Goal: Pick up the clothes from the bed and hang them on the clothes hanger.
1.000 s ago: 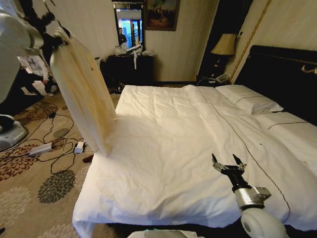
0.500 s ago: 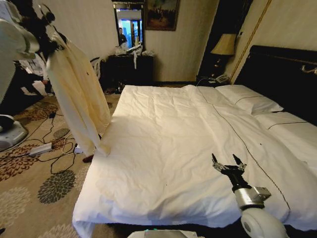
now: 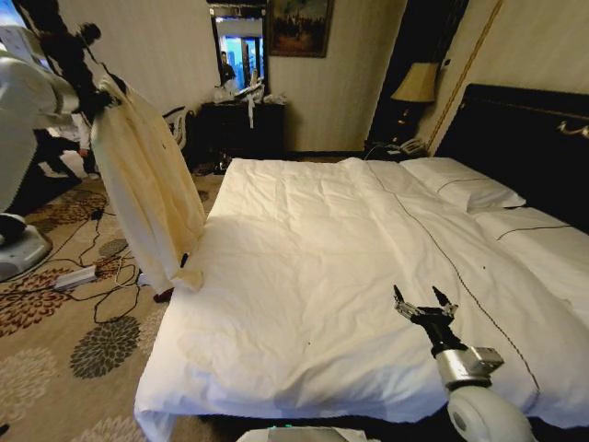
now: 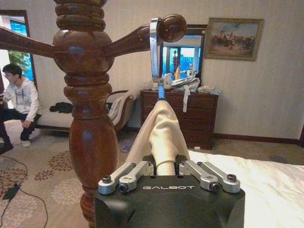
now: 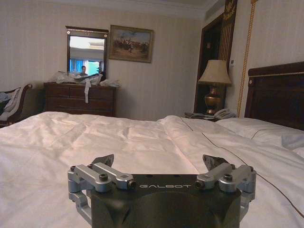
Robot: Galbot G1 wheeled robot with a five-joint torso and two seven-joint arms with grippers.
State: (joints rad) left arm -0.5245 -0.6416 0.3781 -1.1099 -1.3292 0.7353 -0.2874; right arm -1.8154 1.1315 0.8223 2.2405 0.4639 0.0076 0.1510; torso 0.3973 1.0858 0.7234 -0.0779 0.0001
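Since a second ago the clothes [image 3: 147,189] have swung from a flat, fanned-out sheet to a narrower hanging drape beyond the bed's [image 3: 368,276] left edge.

Hanging step in hand: the left gripper [image 4: 165,167], raised off the bed's far left corner, is clamped on the cream top, and in the left wrist view the silver hook of the clothes hanger [image 4: 155,52] sits at an arm of a wooden coat stand [image 4: 88,114]; whether it bears weight I cannot tell. The right gripper [image 3: 424,305] hovers idle with fingers spread above the duvet near the bed's near right edge. Next, I judge, the hook must settle fully on the arm before the left fingers let go.
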